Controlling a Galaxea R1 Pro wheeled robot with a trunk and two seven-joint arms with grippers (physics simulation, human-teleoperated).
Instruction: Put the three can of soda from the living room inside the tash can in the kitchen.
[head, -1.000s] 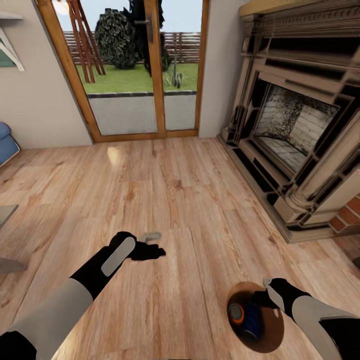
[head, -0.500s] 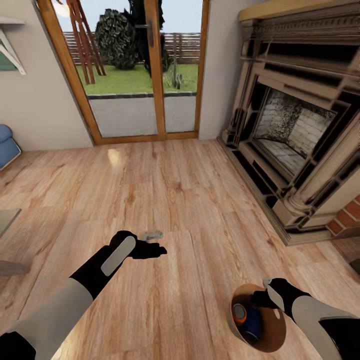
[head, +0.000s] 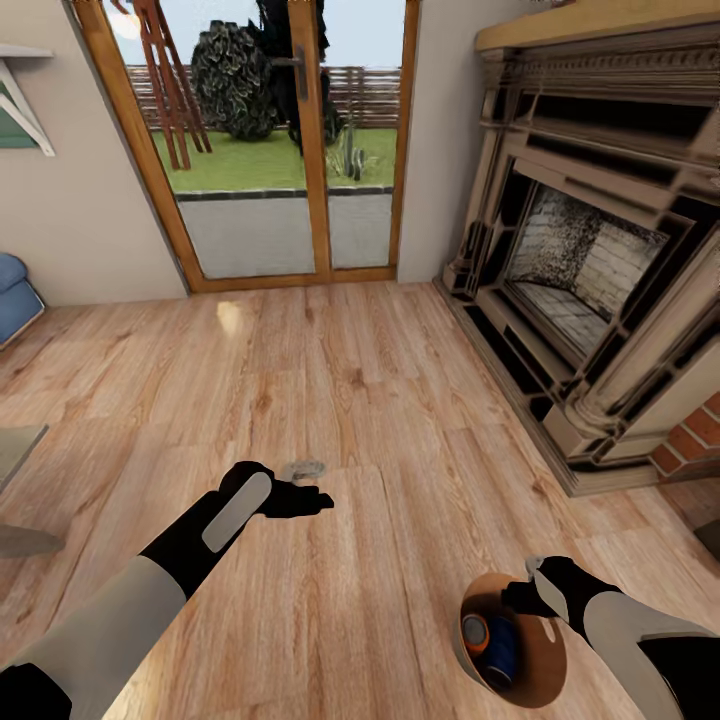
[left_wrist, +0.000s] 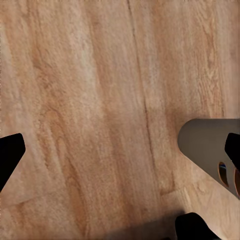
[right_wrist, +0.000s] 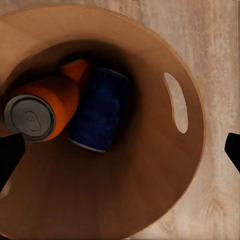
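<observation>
My right gripper (head: 540, 592) is open over the trash can (head: 545, 668), a tan bin with a brown inside, which stands on the wood floor. Inside it lie an orange soda can (right_wrist: 40, 112) with a grey top and the dark blue can (right_wrist: 100, 110). A second orange can (right_wrist: 75, 70) peeks out behind them. The head view also shows the orange can (head: 474, 630) and the blue can (head: 503, 645) in the bin. My left gripper (head: 308, 485) hangs open over bare floor with nothing in it. The bin's grey outside (left_wrist: 205, 145) appears in the left wrist view.
This is the living room. Wood-framed glass doors (head: 300, 140) stand ahead, and the carved fireplace (head: 580, 260) with red brick (head: 690, 440) runs along the right. A blue seat (head: 12, 295) and a grey furniture edge (head: 15, 450) sit at the left.
The whole view has shifted slightly with the robot's movement. The bin stays below my open right gripper and sits a little lower in the picture. My left arm keeps its pose.
</observation>
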